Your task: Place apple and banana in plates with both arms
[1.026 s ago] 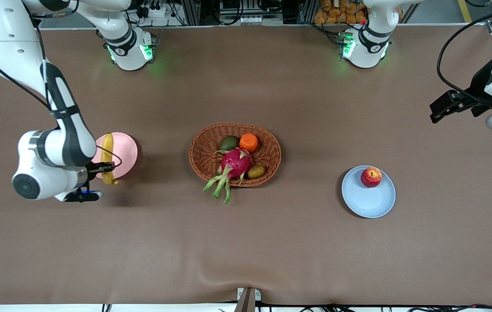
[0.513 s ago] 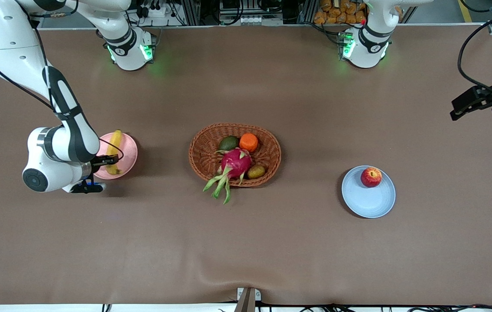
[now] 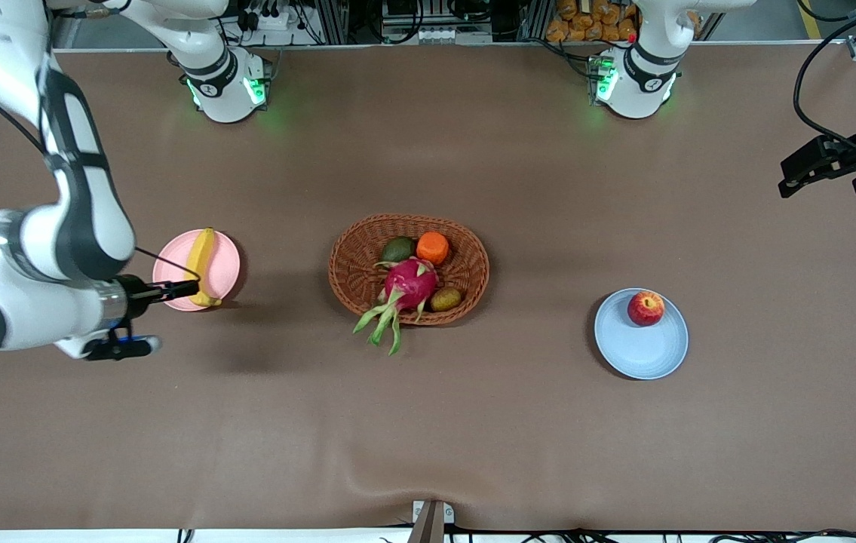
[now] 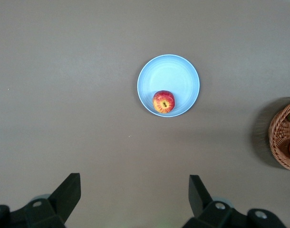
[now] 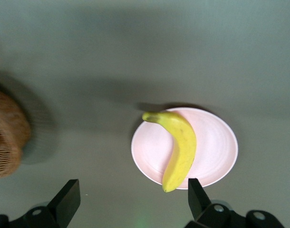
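**Banana and apple both seen resting in plates, grippers released**

Banana (image 3: 200, 267): laid across the pink plate (image 3: 222, 277), one dark tip reaching the plate's rim nearer the front camera, the other tip overhanging the rim toward the robot bases. In the right wrist view the banana (image 5: 178, 148) is seen curved over the middle of the pink plate (image 5: 216, 145), untouched by any finger.

Apple (image 3: 645, 308): sat in the light blue plate (image 3: 639, 348), off-centre, close to the rim on the side toward the robot bases. In the left wrist view the apple (image 4: 163, 101) is seen with its stem end up, against the wall of the blue plate (image 4: 176, 76).

Landmark: the woven basket (image 3: 352, 264), mid-table. The pink plate is placed toward the right arm's end of the table from the basket; the blue plate is placed toward the left arm's end and a little nearer the front camera than the basket. Both plates are set well apart from it. In the basket a dragon fruit (image 3: 409, 283), an orange fruit (image 3: 433, 247) and two greenish fruits are held.

Right gripper (image 3: 185, 288): raised over the pink plate's edge, fingers spread wide, nothing gripped.

Left gripper (image 3: 801, 175): held up over the table's edge at the left arm's end, well apart from the blue plate, fingers spread wide, nothing gripped.
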`<state>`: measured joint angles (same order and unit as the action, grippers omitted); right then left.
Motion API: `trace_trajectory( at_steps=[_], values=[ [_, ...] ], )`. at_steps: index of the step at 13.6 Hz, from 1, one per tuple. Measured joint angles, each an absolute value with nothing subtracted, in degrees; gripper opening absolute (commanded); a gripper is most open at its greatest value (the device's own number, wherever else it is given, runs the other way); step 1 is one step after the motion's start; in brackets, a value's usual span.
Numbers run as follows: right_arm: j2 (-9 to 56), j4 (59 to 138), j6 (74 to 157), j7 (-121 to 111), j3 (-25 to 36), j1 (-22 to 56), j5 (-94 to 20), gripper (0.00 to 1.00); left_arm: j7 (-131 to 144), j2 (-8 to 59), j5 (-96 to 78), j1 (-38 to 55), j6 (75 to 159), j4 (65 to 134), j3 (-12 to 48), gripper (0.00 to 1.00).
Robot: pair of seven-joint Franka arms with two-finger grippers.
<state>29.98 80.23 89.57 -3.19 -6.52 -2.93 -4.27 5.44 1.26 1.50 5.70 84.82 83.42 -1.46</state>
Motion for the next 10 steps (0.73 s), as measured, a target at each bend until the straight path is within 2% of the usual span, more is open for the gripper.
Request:
trace_trajectory(
  at_steps=[3,6,10],
  values=[
    [29.75,69.93,83.83,-3.19,-6.45,-2.94,-4.27,1.0,5.44,1.26,1.5,5.74,84.78,83.54,-1.39,1.0],
    [28.39,63.47,79.36,-3.72,-6.6,-2.83,-4.32,1.0,5.44,1.25,1.5,5.75,84.4,83.67,-1.38,1.0],
    [18.21,61.06,72.25,-4.17,-6.52,-4.03,-4.32,1.0,5.39,1.14,1.49,5.86,83.26,83.84,-1.17,1.0]
  ],
)
